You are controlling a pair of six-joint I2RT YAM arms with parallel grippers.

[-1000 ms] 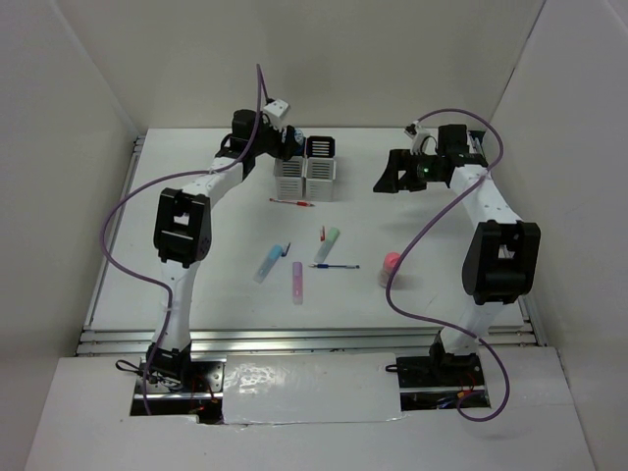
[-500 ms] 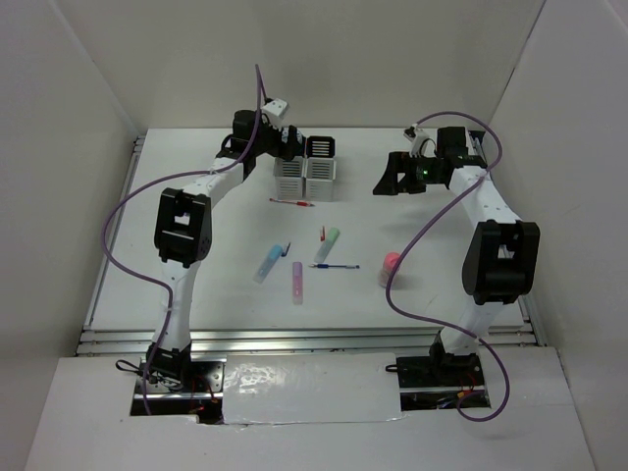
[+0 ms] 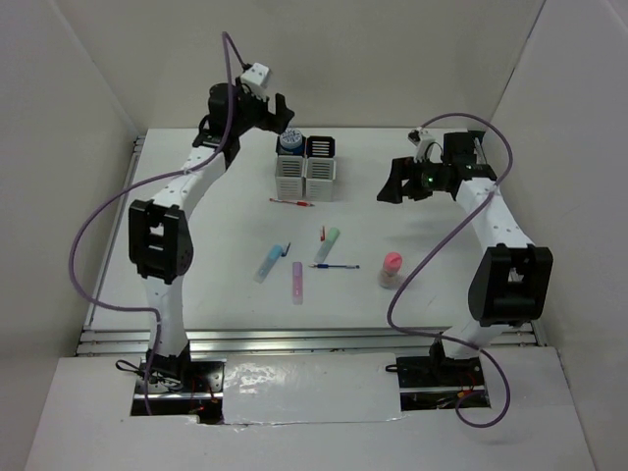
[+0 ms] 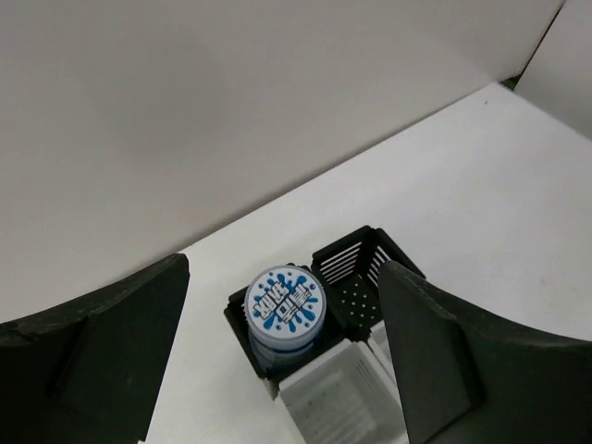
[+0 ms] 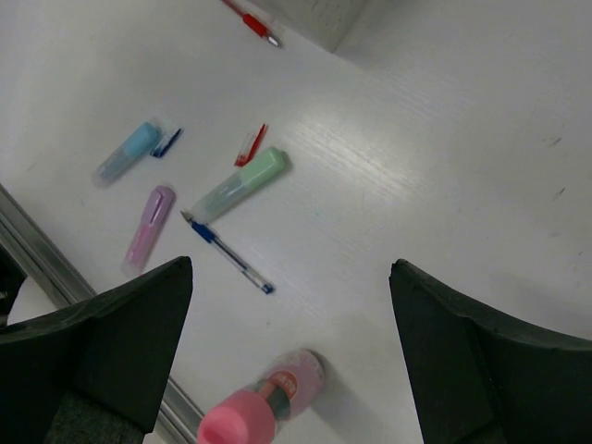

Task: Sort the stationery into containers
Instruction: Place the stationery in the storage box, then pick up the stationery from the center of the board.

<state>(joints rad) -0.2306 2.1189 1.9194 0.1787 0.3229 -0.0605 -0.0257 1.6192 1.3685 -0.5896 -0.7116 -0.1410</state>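
The containers are a 2x2 block of slotted cups, two black at the back and two white in front. A blue round tub stands in the back-left black cup, also in the left wrist view. My left gripper is open and empty above it. My right gripper is open and empty, high over the table. On the table lie the pink-capped tube, green stick, blue stick, purple stick, blue pen and red pen.
A small red clip lies by the green stick and a small blue clip by the blue stick. A metal rail runs along the table's near edge. White walls close in the back and both sides.
My left gripper has let go of the blue tub in the back-left black cup and risen up and back. My right arm has shifted slightly to the right.
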